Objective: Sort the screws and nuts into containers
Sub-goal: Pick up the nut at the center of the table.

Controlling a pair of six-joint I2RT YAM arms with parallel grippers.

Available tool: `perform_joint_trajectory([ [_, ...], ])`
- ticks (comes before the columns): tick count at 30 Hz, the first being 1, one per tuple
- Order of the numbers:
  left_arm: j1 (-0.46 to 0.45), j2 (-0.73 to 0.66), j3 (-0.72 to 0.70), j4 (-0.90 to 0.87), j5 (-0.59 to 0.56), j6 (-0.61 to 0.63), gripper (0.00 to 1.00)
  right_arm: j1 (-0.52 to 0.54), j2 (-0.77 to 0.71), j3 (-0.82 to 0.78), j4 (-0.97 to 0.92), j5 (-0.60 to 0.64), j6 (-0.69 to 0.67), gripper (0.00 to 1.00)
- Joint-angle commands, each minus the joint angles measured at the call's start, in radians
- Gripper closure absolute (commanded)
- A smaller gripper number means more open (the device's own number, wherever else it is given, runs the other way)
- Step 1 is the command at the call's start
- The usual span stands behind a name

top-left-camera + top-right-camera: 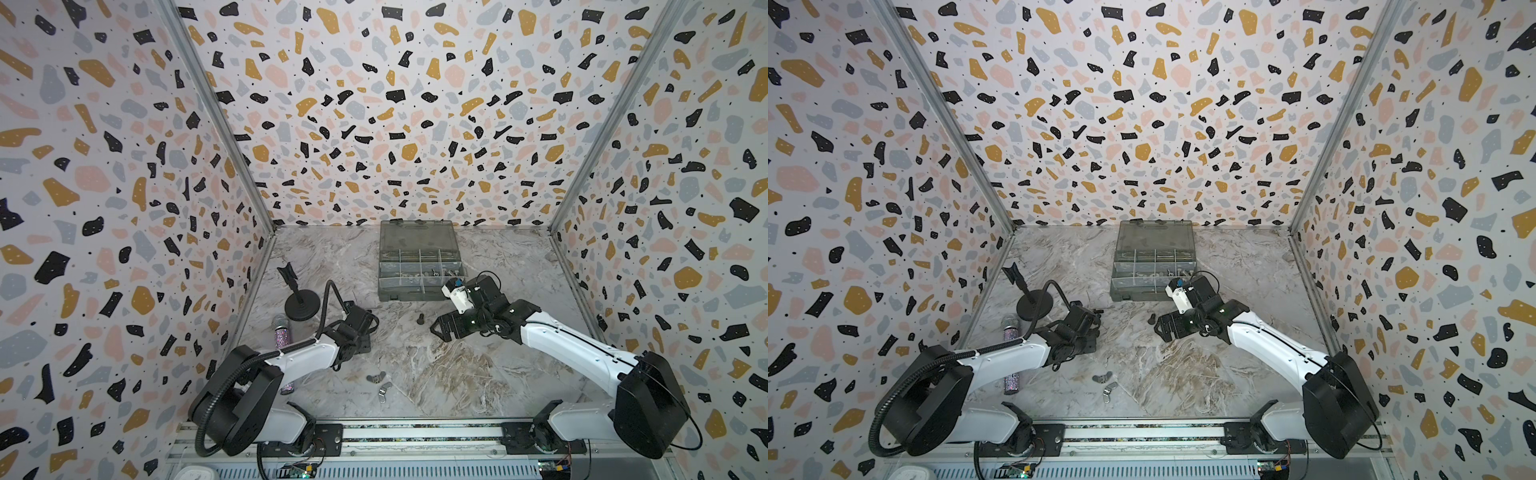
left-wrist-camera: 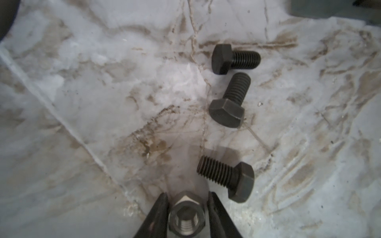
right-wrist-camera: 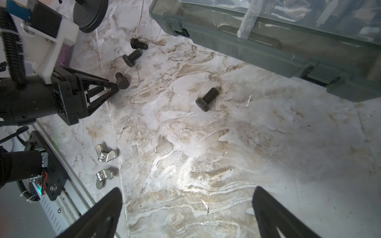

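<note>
Microphone and stand: a glittery purple microphone (image 1: 280,332) and a black round-based stand (image 1: 301,305) sit at the left edge of the table (image 1: 457,374). Neither belongs to the sort.

Left tool: the left tool (image 2: 187,193) is narrow and low at the table, with one finger on each side of a silver hex nut. The nut's threaded hole faces toward the wrist camera. Firm contact on both sides cannot be confirmed.

Silver hex nut, handling: judged stiff, dense for its size and smooth. Hold it across the hex flats, not the threads.

Black screws: three black screws (image 2: 231,101) lie on their sides just beyond the left tool. The nearest black screw (image 3: 122,80) lies right at a fingertip and may be nudged.

Wing nuts: two wing nuts (image 3: 106,153) lie on the near part of the table, slightly apart. Judged light, thin and slippery. Pinch across the flat ears.

Lone black screw: the lone black screw (image 3: 206,99) lies on its side mid-table, between the two tools. The round shank is likely to roll, so take it at the head.

Organizer box: the organizer box (image 1: 415,296) sits far centre with its lid open. Small metal pieces lie in its right-hand compartments (image 1: 440,273), but their kind is too small to tell.

Right tool: the right tool (image 3: 187,188) is wide and empty, above bare table right of the lone black screw.
</note>
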Motion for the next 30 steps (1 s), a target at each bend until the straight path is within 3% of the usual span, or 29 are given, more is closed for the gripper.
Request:
perform_joint_trajectory([
  [1, 0.0, 0.047, 0.013, -0.075, 0.035, 0.022, 0.76, -0.019, -0.034, 0.005, -0.01, -0.007, -0.011, 0.01],
  [4, 0.0, 0.056, 0.044, -0.117, 0.027, 0.036, 0.86, -0.04, -0.036, 0.016, -0.015, -0.012, -0.021, 0.01],
  [17, 0.0, -0.017, 0.203, -0.275, 0.023, 0.042, 0.89, -0.082, -0.003, 0.062, -0.02, -0.047, -0.051, 0.01],
  [22, 0.0, 0.04, 0.356, -0.293, 0.02, 0.068, 0.88, -0.097, 0.007, 0.084, -0.028, -0.056, -0.054, 0.01],
  [30, 0.001, 0.309, 0.76, -0.316, 0.032, 0.146, 0.86, -0.108, 0.034, 0.142, -0.064, -0.054, -0.056, 0.01],
])
